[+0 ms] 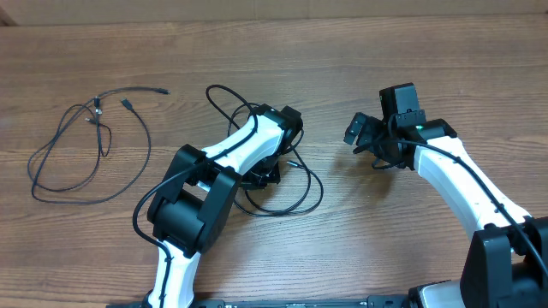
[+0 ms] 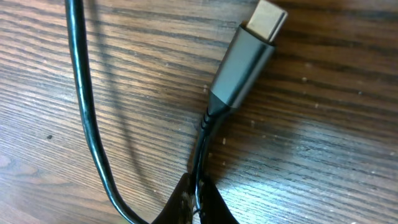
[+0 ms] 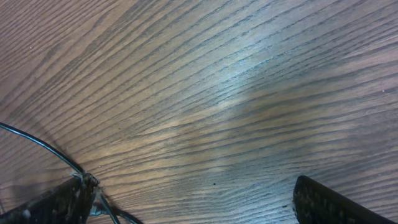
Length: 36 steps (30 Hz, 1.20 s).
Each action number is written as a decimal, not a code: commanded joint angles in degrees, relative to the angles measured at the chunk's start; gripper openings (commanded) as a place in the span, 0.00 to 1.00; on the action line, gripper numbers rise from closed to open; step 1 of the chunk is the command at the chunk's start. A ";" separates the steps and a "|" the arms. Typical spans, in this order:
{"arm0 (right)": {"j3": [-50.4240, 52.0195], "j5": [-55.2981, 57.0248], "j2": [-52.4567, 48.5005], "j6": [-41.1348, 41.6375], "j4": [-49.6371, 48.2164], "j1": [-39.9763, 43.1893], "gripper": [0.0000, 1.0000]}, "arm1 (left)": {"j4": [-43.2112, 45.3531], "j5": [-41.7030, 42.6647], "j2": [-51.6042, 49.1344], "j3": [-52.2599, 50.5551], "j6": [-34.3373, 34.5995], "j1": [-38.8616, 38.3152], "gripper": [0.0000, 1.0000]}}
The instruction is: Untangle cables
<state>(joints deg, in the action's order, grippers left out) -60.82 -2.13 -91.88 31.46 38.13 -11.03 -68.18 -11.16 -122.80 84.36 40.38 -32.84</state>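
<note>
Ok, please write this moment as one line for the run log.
left gripper: shut on cable below plug | right gripper: open | second cable: apart, at left

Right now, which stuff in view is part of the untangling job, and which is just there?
Job:
- coiled cable by the left arm, with its grey plug
- left gripper, pinching that cable behind the plug
- looped cable at far left
- right gripper, open

Just there:
- wooden table
- thick black wiring on the arms
</note>
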 commanded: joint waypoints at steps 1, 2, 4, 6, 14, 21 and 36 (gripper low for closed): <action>-0.04 0.59 0.28 -0.24 -0.31 -0.15 1.00 | -0.35 2.71 -2.38 -1.09 -1.79 0.70 0.04; -0.04 0.59 0.28 -0.24 -0.31 -0.15 1.00 | -0.63 2.71 -2.29 -0.81 -1.53 0.68 0.04; -0.04 0.59 0.28 -0.24 -0.31 -0.15 1.00 | -0.76 2.23 -1.75 -0.42 -1.05 0.70 0.04; -0.04 0.59 0.28 -0.24 -0.31 -0.15 1.00 | -0.90 1.46 -0.70 -0.13 -0.55 0.70 0.04; -0.04 0.59 0.28 -0.24 -0.31 -0.15 1.00 | -2.25 -0.02 4.37 -0.13 -0.57 1.14 0.10; -0.04 0.59 0.28 -0.24 -0.31 -0.15 1.00 | -3.58 0.00 4.42 -0.17 -0.55 2.86 0.36; -0.04 0.59 0.28 -0.24 -0.31 -0.15 1.00 | -3.08 0.04 4.37 -1.53 -0.52 3.41 0.85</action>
<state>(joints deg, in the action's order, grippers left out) -60.82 -2.11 -91.88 31.46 38.11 -11.03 -71.50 -10.94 -119.74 84.23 40.05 -29.52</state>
